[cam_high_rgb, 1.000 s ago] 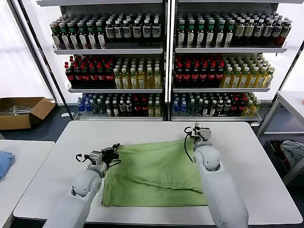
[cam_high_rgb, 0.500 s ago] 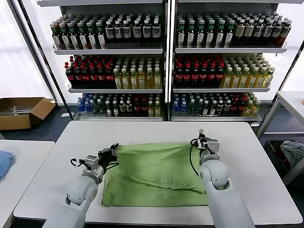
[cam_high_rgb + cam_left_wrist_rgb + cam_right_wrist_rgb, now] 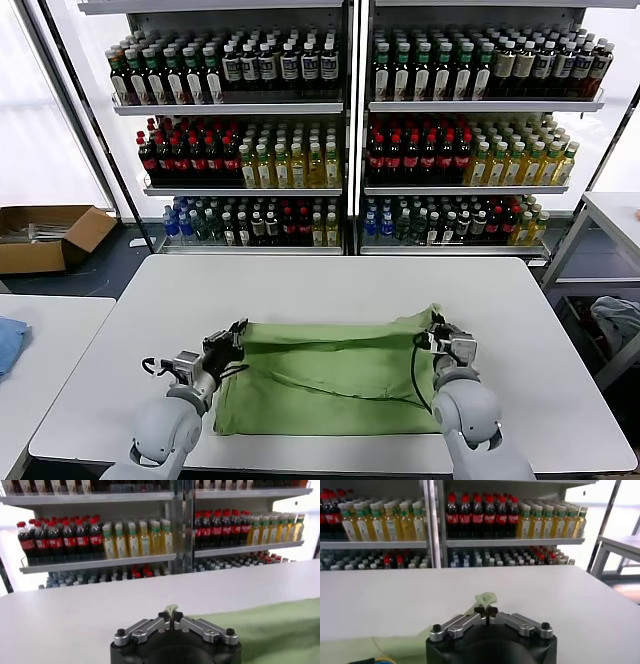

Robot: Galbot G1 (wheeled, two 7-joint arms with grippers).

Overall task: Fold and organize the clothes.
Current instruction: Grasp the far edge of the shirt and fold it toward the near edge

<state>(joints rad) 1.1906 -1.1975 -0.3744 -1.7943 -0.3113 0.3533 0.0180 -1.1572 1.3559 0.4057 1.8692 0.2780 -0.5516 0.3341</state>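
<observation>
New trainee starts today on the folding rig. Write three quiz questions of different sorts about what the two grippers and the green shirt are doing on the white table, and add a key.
1. True or false: the left gripper is open and clear of the light green polo shirt.
2. Multiple choice: where does the right gripper pinch the shirt? A) near hem B) far right corner C) middle of the cloth
3. Short answer: what fills the metal shelves behind the white table?

Key
1. False: it is shut on the shirt's far left corner; a tuft of green cloth shows between its fingertips in the left wrist view.
2. B
3. Rows of drink bottles.
</observation>
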